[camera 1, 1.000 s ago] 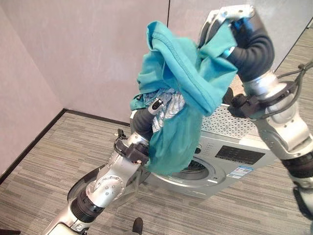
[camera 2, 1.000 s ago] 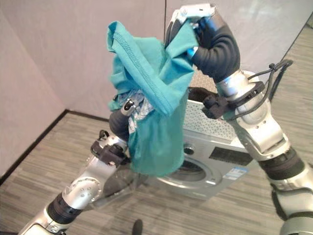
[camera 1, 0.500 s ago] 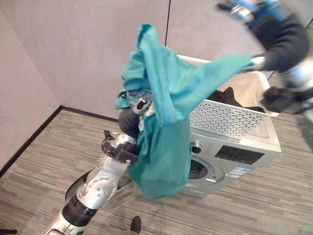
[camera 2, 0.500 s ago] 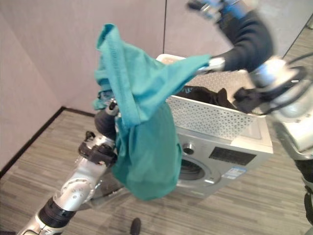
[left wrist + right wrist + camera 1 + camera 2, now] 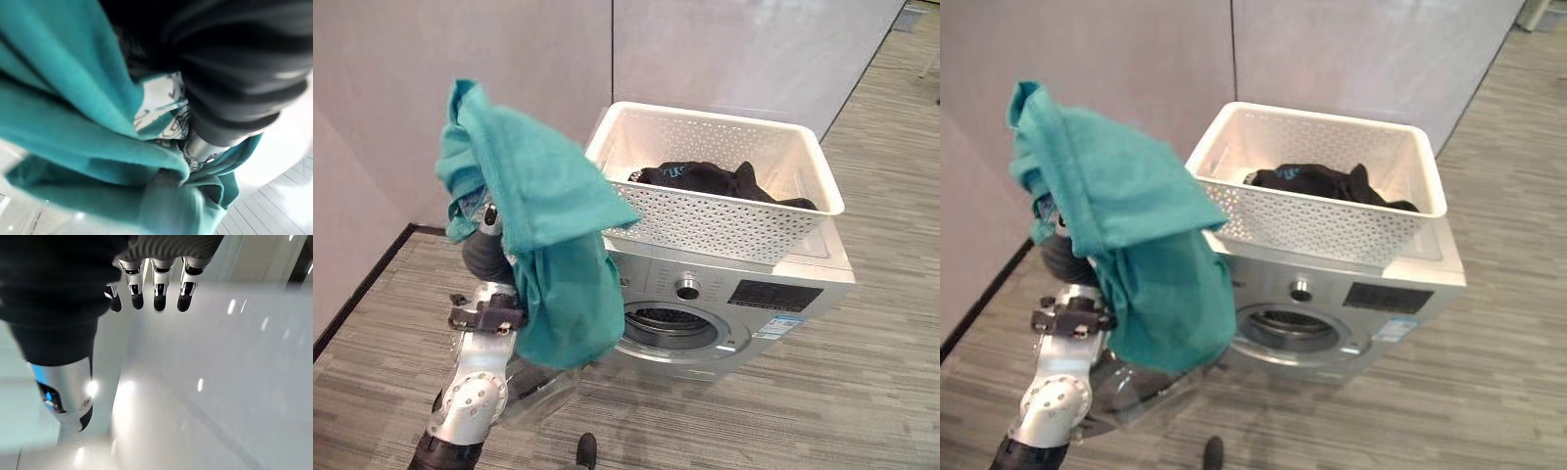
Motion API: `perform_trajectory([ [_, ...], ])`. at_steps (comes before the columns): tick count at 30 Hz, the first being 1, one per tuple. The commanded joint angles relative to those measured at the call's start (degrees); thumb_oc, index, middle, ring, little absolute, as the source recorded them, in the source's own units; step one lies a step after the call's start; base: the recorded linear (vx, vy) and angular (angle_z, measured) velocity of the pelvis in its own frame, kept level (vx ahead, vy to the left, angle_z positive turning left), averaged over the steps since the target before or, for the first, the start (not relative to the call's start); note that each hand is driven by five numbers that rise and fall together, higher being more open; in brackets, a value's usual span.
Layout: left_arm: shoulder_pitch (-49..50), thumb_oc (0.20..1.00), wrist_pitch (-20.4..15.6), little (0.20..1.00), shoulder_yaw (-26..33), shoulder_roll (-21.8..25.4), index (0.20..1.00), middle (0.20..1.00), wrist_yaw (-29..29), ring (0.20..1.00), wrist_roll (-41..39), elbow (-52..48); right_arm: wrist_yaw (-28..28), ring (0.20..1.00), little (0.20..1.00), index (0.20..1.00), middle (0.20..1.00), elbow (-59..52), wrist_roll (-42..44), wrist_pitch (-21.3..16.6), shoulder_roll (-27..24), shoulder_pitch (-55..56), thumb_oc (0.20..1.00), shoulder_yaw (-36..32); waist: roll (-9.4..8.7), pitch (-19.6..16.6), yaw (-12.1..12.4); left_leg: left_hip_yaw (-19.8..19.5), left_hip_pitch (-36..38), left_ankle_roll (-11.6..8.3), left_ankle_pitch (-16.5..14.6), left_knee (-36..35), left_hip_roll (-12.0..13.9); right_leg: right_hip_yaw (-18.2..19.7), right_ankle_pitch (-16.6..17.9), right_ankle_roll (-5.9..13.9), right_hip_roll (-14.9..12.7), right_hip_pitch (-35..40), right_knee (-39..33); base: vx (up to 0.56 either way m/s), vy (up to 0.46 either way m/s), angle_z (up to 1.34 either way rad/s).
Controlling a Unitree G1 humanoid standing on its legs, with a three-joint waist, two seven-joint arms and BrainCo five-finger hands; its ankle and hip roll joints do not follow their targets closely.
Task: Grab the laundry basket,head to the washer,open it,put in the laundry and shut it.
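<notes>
Hanging long-ways down over the raised left hand (image 5: 489, 217), the teal garment (image 5: 543, 245) droops beside the open washer (image 5: 705, 323); can't tell what those buried fingers are doing. The laundry basket (image 5: 724, 220) sits on top with dark clothes (image 5: 705, 178). Right wrist view has the right hand (image 5: 146, 284), fingers straight, holding nothing.

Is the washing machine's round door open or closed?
Open. On the washer, the dark drum opening is uncovered, and the clear door swings out low beside the teal garment.
</notes>
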Motion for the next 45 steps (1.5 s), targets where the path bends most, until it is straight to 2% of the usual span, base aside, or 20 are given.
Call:
perform_trajectory([
  [1, 1.51, 0.2, -1.19, 0.2, 0.06, 2.02, 0.2, 0.2, -4.41, 0.2, -2.32, -4.07, -2.18, 1.0, 1.0, 1.0, 1.0, 4.58, 3.1, -3.03, -2.73, 0.54, 1.0, 0.18, 0.26, -6.42, 0.37, -0.83, -1.56, -3.14, -0.44, 0.07, 4.9, 2.76, 4.02, 0.91, 0.51, -1.7, 0.01, -0.04, -0.095, -0.07],
  [6, 6.69, 0.2, 0.58, 0.2, -0.01, 5.13, 0.2, 0.2, -5.75, 0.2, -4.18, -4.85, -3.74, 1.0, 1.0, 1.0, 1.0, 16.14, 4.76, -2.6, -3.08, 3.8, 1.0, -1.24, 0.24, -5.49, 0.57, -1.31, -0.7, -3.34, 0.38, 0.07, 6.01, 2.58, 2.38, -0.42, 2.3, -1.33, 1.72, -0.02, -0.104, 0.0],
  [8, 9.34, 0.2, 2.04, 0.2, -1.26, 6.54, 0.2, 0.2, -6.2, 0.2, -5.19, -4.54, -4.74, 1.0, 1.0, 1.0, 1.0, 24.65, 4.39, -1.04, -3.55, 4.11, 1.0, 0.32, 0.08, -4.28, 1.34, -1.71, -0.81, -3.58, 1.48, 0.07, 6.55, 2.1, 1.94, -1.04, 3.46, -1.15, 1.89, -0.07, -0.116, 0.09],
  [13, 12.88, 0.2, 4.12, 0.2, -4.02, 8.15, 0.2, 0.2, -6.34, 0.2, -6.57, -3.98, -6.07, 1.0, 1.0, 1.0, 1.0, 34.61, 2.41, 1.46, -4.62, 2.84, 1.0, 3.64, 0.22, -2.09, 2.1, -2.53, -1.2, -3.78, 2.66, 0.07, 7.27, 1.42, 2.11, -1.65, 4.66, -0.78, 1.24, -0.09, -0.089, 0.12],
  [15, 17.54, 0.2, 8.91, 0.2, -10.56, 13.11, 0.2, 0.2, -6.34, 0.2, -8.26, -1.94, -5.46, 1.0, 1.0, 1.0, 1.0, 41.67, 5.58, 3.0, -2.05, -0.51, 1.0, 8.21, 1.0, 0.85, 2.99, -2.82, -1.46, -3.65, 3.0, 0.5, 7.96, 0.72, 2.01, -1.98, 5.5, -0.56, 0.99, -0.14, -0.094, 0.12],
  [17, 18.58, 0.2, 9.99, 0.2, -11.98, 14.17, 0.2, 0.2, -6.39, 0.2, -8.59, -1.12, -5.08, 1.0, 1.0, 1.0, 1.0, 42.51, 6.22, 3.17, -1.35, -0.99, 1.0, 9.16, 1.11, 1.43, 2.93, -2.69, -1.7, -3.53, 3.45, 0.4, 8.05, 0.49, 2.2, -1.95, 5.58, -0.9, 1.11, -0.07, -0.033, 0.0],
  [22, 19.73, 0.2, 14.52, 0.2, -21.13, 17.18, 0.2, 0.2, -5.87, 0.2, -8.52, 7.2, -4.82, 1.0, 1.0, 1.0, 1.0, 38.21, 5.59, 3.9, 5.65, -0.03, 1.0, 13.51, 1.32, 6.13, 1.68, -1.64, -2.99, -3.33, 3.85, 0.73, 8.0, 0.83, 2.38, -1.77, 5.33, -3.5, 2.56, -0.08, -0.013, -0.02],
  [25, 18.33, 0.2, 14.58, 0.2, -23.68, 16.3, 0.2, 0.2, -5.2, 0.2, -7.58, 10.82, -4.85, 1.0, 1.0, 1.0, 1.0, 35.93, 5.19, 4.29, 8.35, 0.93, 1.0, 15.1, 1.09, 7.42, 1.1, -0.92, -3.52, -3.19, 3.86, 0.82, 7.96, 1.1, 2.52, -1.65, 4.96, -4.78, 3.19, -0.06, 0.021, -0.05],
  [28, 14.83, 0.2, 13.04, 0.2, -27.01, 13.96, 0.2, 0.2, -3.03, 0.2, -5.2, 17.62, -4.56, 1.0, 1.0, 1.0, 1.0, 32.57, 5.07, 5.04, 14.17, 2.23, 1.0, 19.42, 0.61, 9.75, 0.3, 0.59, -4.71, -2.77, 3.5, 1.21, 7.74, 1.96, 2.49, -1.14, 3.99, -7.33, 4.6, -0.09, 0.07, -0.16],
  [30, 13.04, 0.2, 11.72, 0.2, -26.99, 12.47, 0.2, 0.2, -1.89, 0.2, -4.84, 18.88, -3.96, 1.0, 1.0, 1.0, 1.0, 30.65, 5.03, 6.04, 17.04, 3.83, 1.0, 21.3, 0.13, 10.87, -0.09, 1.13, -6.05, -2.59, 3.05, 2.63, 7.58, 2.54, 2.71, -1.13, 3.46, -8.84, 5.23, -0.07, 0.069, -0.17],
  [35, 11.5, 0.2, 10.82, 0.2, -26.25, 11.36, 0.2, 0.2, -0.84, 0.2, -4.9, 19.64, 0.17, 1.0, 1.0, 1.0, 1.0, 29.79, 5.72, 8.86, 22.25, 7.36, 1.0, 29.42, -1.72, 13.02, 0.19, 1.64, -10.56, -1.48, -0.49, 8.97, 6.09, 3.9, 2.82, -0.52, 1.51, -11.02, 6.05, -0.01, 0.087, -0.23],
  [38, 9.51, 0.2, 9.99, 0.2, -26.74, 10.74, 0.2, 0.2, -0.11, 0.2, -4.67, 21.14, 3.72, 1.0, 1.0, 1.0, 1.0, 32.72, 9.26, 11.01, 26.31, 8.82, 1.0, 35.59, -2.81, 13.64, 1.18, 1.33, -13.49, -0.09, -3.74, 12.83, 4.1, 3.85, 1.93, 0.35, -0.39, -12.86, 8.69, 0.05, 0.15, 0.02],
  [40, 8.19, 0.2, 9.78, 0.2, -26.64, 10.84, 0.2, 0.2, -0.03, 0.2, -4.16, 21.81, 5.75, 1.0, 1.0, 1.0, 1.0, 33.49, 8.39, 12.66, 27.17, 9.26, 1.0, 39.15, -2.91, 14.31, 1.88, 2.02, -13.46, 1.08, -4.96, 13.01, 3.66, 4.0, 2.03, 2.03, -1.49, -16.97, 15.94, 0.0, 0.231, -0.09],
  [41, 7.19, 0.2, 8.88, 0.2, -26.71, 10.77, 0.2, 0.2, -0.03, 0.2, -4.08, 22.32, 8.02, 1.0, 1.0, 1.0, 1.0, 34.9, 8.52, 14.38, 27.77, 9.37, 1.0, 41.57, -2.95, 15.59, 1.63, 2.56, -13.31, 2.67, -6.71, 14.4, 2.85, 5.23, 8.78, 5.16, -3.43, -23.16, 27.02, -0.06, 0.255, -0.45],
  [42, 5.74, 0.2, 8.37, 0.2, -28.3, 11.02, 0.2, 0.2, 0.32, 0.2, -4.55, 22.47, 8.91, 1.0, 1.0, 1.0, 1.0, 35.53, 9.44, 14.59, 27.83, 9.02, 1.0, 43.19, -2.39, 17.22, 0.81, 2.18, -13.49, 2.95, -7.01, 15.66, 2.81, 7.11, 10.73, 5.44, -2.16, -26.39, 32.35, -0.06, 0.175, -0.48],
  [43, 5.71, 0.2, 8.36, 0.2, -28.31, 11.01, 0.2, 0.2, 0.33, 0.2, -4.56, 22.48, 8.93, 1.0, 1.0, 1.0, 1.0, 35.56, 9.45, 14.58, 27.82, 8.98, 1.0, 43.17, -2.41, 17.2, 0.85, 2.22, -13.61, 2.96, -7.08, 15.78, 2.79, 7.17, 10.68, 5.45, -2.18, -26.53, 32.49, -0.03, 0.077, -0.18],
  [44, 4.75, 0.2, 8.95, 0.2, -29.73, 10.6, 0.2, 0.2, 0.05, 0.2, -5.54, 22.41, 9.29, 1.0, 1.0, 1.0, 1.0, 36.69, 10.18, 15.01, 28.46, 8.39, 1.0, 44.84, -1.61, 18.64, 0.43, 1.99, -13.96, 3.02, -8.03, 17.5, 2.96, 7.52, 10.14, 5.03, -2.44, -28.61, 33.49, 0.02, -0.007, 0.32],
  [45, 4.21, 0.2, 8.23, 0.2, -29.22, 10.55, 0.2, 0.2, 0.16, 0.2, -5.77, 22.51, 9.6, 1.0, 1.0, 1.0, 1.0, 36.36, 10.17, 15.24, 28.14, 7.83, 1.0, 45.7, -1.38, 19.41, 0.37, 1.83, -14.52, 2.76, -8.8, 18.94, 3.1, 6.74, 8.78, 4.01, -3.43, -29.24, 30.7, 0.13, -0.077, 0.34],
])
